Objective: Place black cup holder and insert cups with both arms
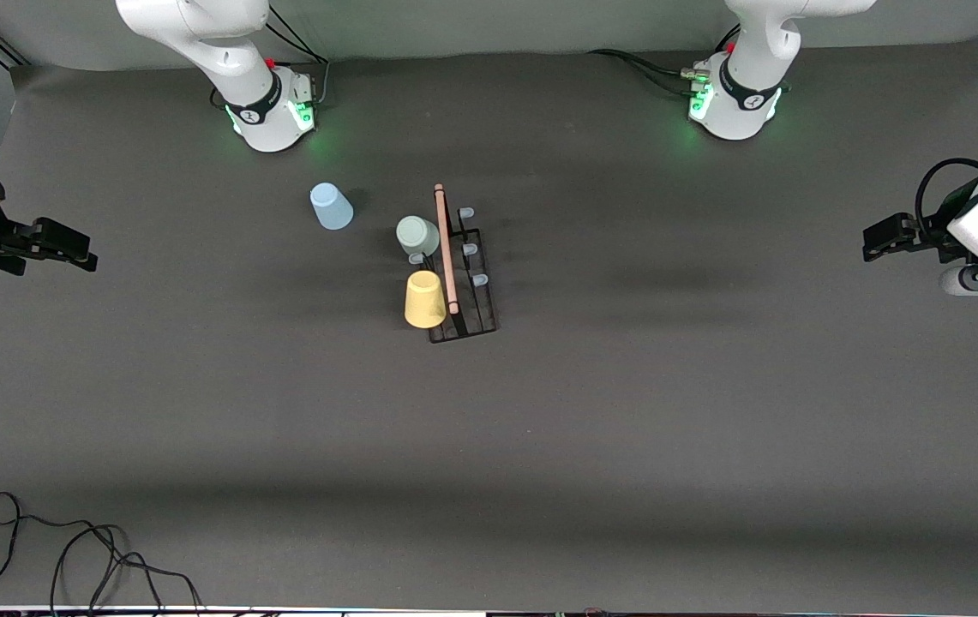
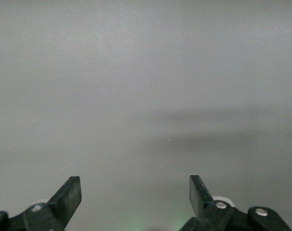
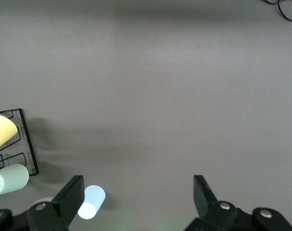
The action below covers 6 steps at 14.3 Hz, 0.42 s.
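Observation:
The black cup holder (image 1: 473, 296) stands mid-table with its wooden rod handle (image 1: 445, 248) on top. A pale green cup (image 1: 417, 235) and a yellow cup (image 1: 424, 299) sit on its pegs on the side toward the right arm's end. A light blue cup (image 1: 331, 206) stands upside down on the table, apart from the holder, toward the right arm's base. My right gripper (image 1: 87, 256) is open and empty over the right arm's end of the table. Its wrist view (image 3: 137, 187) shows the blue cup (image 3: 90, 202), green cup (image 3: 8, 179), yellow cup (image 3: 2, 132) and holder (image 3: 29, 144). My left gripper (image 1: 873, 242) is open and empty (image 2: 135, 187) over the left arm's end.
The two white arm bases with green lights (image 1: 274, 111) (image 1: 733, 107) stand along the table's edge farthest from the front camera. A loose black cable (image 1: 69, 548) lies at the edge nearest that camera, toward the right arm's end, and also shows in the right wrist view (image 3: 285, 9).

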Available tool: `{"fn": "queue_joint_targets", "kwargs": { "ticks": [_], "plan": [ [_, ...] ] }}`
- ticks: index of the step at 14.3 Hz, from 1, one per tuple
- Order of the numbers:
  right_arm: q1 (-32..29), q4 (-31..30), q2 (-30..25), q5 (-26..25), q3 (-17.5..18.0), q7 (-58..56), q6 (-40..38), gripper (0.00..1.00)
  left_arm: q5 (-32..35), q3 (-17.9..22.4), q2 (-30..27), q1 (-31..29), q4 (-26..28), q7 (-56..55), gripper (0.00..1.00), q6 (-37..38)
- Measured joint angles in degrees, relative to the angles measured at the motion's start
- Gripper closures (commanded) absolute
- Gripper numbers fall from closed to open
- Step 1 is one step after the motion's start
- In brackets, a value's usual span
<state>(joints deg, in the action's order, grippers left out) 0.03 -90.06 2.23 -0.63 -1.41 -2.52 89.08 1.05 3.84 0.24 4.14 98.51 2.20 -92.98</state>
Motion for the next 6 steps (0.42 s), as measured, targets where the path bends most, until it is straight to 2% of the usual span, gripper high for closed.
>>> {"fn": "queue_joint_targets", "kwargs": {
  "ticks": [6],
  "plan": [
    [-0.02, 0.03, 0.0, 0.0, 0.24, 0.0, 0.0, 0.0, 0.0, 0.0, 0.0, 0.05, 0.0, 0.0, 0.0, 0.0]
  ]
}}
